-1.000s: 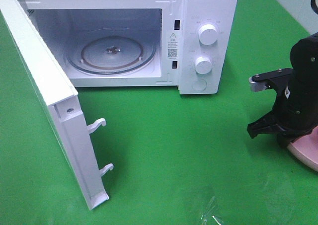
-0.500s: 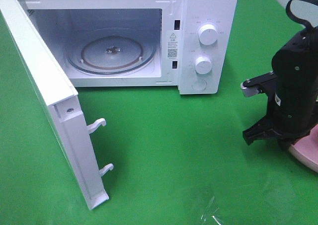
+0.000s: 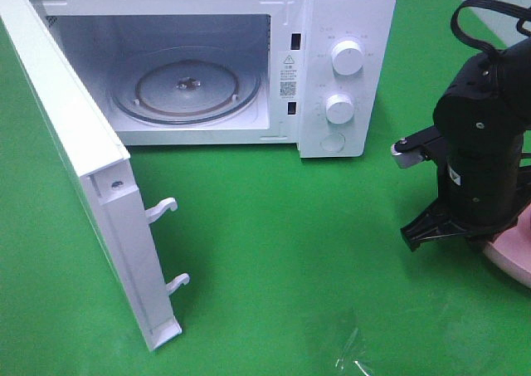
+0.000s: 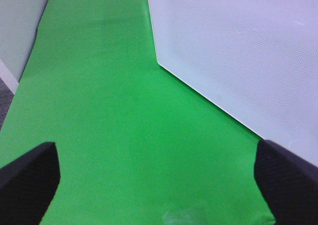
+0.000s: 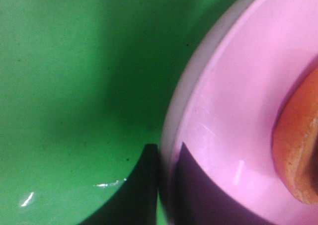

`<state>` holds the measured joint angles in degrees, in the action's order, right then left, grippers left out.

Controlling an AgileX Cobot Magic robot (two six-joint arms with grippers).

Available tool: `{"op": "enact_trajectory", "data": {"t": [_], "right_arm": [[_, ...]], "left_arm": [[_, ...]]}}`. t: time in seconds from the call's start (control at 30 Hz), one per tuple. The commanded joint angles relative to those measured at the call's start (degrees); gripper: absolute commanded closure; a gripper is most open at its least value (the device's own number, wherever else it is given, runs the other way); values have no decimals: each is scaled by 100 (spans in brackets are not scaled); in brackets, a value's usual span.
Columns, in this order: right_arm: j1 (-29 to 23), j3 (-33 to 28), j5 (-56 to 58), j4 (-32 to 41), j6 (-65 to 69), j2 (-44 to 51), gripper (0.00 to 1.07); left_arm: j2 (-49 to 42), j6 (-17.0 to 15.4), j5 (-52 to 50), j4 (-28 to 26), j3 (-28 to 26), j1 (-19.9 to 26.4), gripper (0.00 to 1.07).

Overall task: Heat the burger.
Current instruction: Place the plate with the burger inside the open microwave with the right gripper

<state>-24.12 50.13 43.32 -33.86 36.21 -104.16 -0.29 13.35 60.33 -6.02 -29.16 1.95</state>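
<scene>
since the earlier frame the right arm (image 3: 481, 144) has been brought nearer to the microwave (image 3: 344, 19) and more of its cable has come into view, while the pink plate (image 3: 513, 258) is seen at the same spot, off to the knob side of the microwave and nearer the camera. the right gripper (image 5: 166, 160) is closed on the rim of the plate, one finger (image 5: 141, 185) set against the outer side of the rim and the other laid on its upper face. the burger (image 5: 298, 145) is found on the plate; only an edge of its brown bun is shown in the right wrist view, and in the high view it is hidden behind the arm. the microwave's door (image 3: 79, 168) is swung wide open and the glass turntable (image 3: 187, 85) is exposed inside. the left gripper (image 4: 156, 155) is held wide open above the green cloth (image 4: 114, 111), close to a white dotted panel (image 4: 238, 51) that cannot be identified with certainty.
</scene>
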Motion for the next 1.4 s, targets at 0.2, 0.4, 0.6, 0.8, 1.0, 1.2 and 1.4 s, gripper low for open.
{"op": "enact_trajectory", "data": {"t": [0.2,0.4,0.6,0.8,1.0,1.2,1.4], "right_arm": [[-155,-97,516,-470,149,447,107],[-223,-206,613,-481,149,699,107],[-350,-281,728,-493,149,917,107],[-533,-493,779,-481,166,1215,107],[-773,-710,917,-498,241,1507,107],[-1003,-928,968,-504,292,1816,107],[-1358,-1117,1157,-487,298,2086,107]], "left_arm": [[-115,-29,-34,-29,17,17,7],[-115,-23,-34,-29,17,17,7],[-115,-23,-34,-29,17,17,7],[-115,-23,-34,-29,17,17,7],[-115,-23,-34,-29,17,17,7],[-115,-23,-34,-29,17,17,7],[-115,-23,-34,-29,17,17,7]]}}
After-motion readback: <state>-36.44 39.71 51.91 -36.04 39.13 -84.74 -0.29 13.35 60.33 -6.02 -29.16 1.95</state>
